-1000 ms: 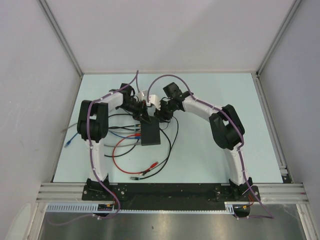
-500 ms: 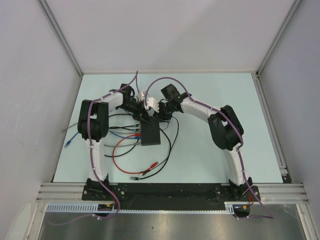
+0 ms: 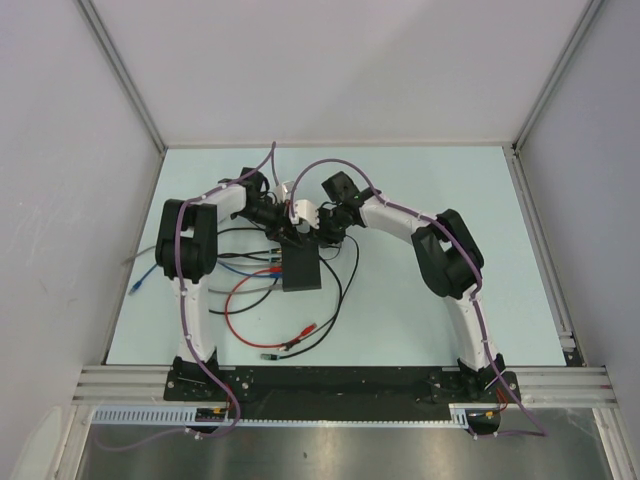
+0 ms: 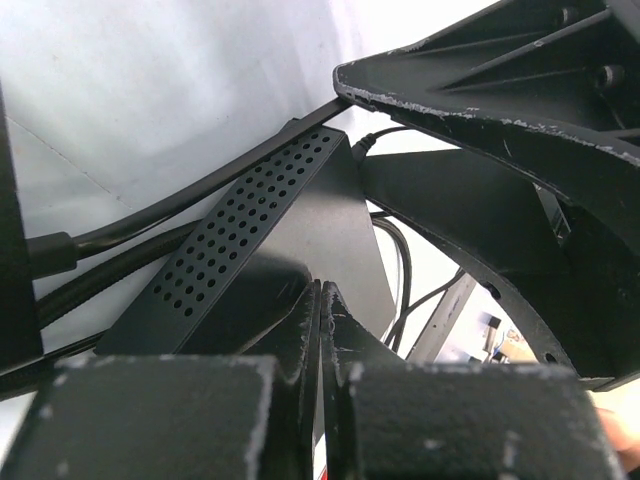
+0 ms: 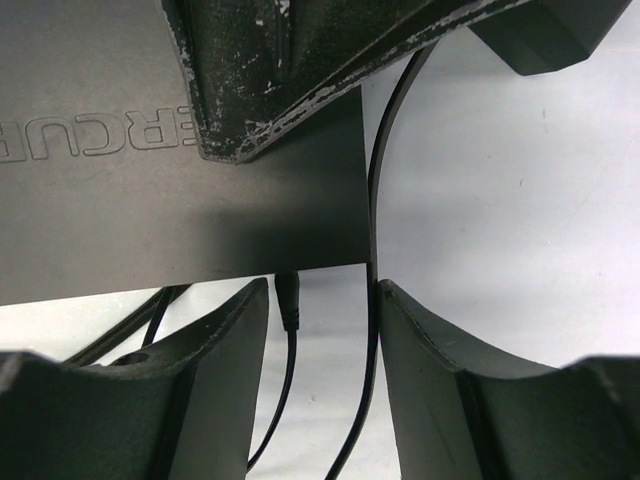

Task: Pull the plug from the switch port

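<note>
- Top external view, nearest the arm bases: loose leads on the table point(image 3: 420, 320), a red lead point(image 3: 305, 326) among them. All off-task.
- Just beyond them, the switch point(image 3: 300, 270) lies flat mid-table, with both grippers meeting over its far edge.
- Left wrist view: the left gripper point(image 4: 320, 305) has its fingers pressed together with nothing between them. The tips rest on the switch top, which looks like pinning it down.
- Right wrist view: the right gripper point(image 5: 320, 298) is at the switch edge with its jaws apart. The plug point(image 5: 288, 298) sits between them, nearer one finger, and neither pad is clearly on it.
- A second thin cable point(image 5: 370, 180) runs right against the inner side of the other finger.
- Step in hand, as I judge it: lining up the grasp on the plug. No pinch and no pull yet.
- The next move calls for closing on the plug body alone and keeping the second cable out of the pinch. Then pull straight away from the switch edge while the left gripper holds the switch down.
- Containers: none in view. The nearest thing to one is the switch port, and the plug is seated in it.
</note>
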Action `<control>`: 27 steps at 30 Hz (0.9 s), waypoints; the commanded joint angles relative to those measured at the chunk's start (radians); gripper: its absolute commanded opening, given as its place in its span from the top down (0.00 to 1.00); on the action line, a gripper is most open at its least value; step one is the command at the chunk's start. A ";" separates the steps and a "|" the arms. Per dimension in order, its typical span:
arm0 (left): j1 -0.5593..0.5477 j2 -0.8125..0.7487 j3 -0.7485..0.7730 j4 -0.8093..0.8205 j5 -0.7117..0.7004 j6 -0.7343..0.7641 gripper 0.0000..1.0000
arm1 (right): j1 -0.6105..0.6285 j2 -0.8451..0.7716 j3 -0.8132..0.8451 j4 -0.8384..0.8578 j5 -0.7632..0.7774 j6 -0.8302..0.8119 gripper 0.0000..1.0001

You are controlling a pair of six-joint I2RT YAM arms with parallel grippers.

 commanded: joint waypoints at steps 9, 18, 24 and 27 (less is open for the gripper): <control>-0.002 0.063 -0.001 0.007 -0.117 0.037 1.00 | 0.014 0.008 -0.003 0.059 -0.035 -0.021 0.51; 0.000 0.062 -0.010 0.003 -0.120 0.040 1.00 | 0.015 0.008 -0.007 0.036 -0.079 -0.188 0.51; 0.000 0.068 -0.008 0.006 -0.114 0.037 1.00 | 0.014 0.011 -0.010 -0.015 -0.070 -0.248 0.62; 0.002 0.070 -0.005 0.006 -0.112 0.037 1.00 | 0.014 0.008 -0.015 -0.020 -0.067 -0.248 0.60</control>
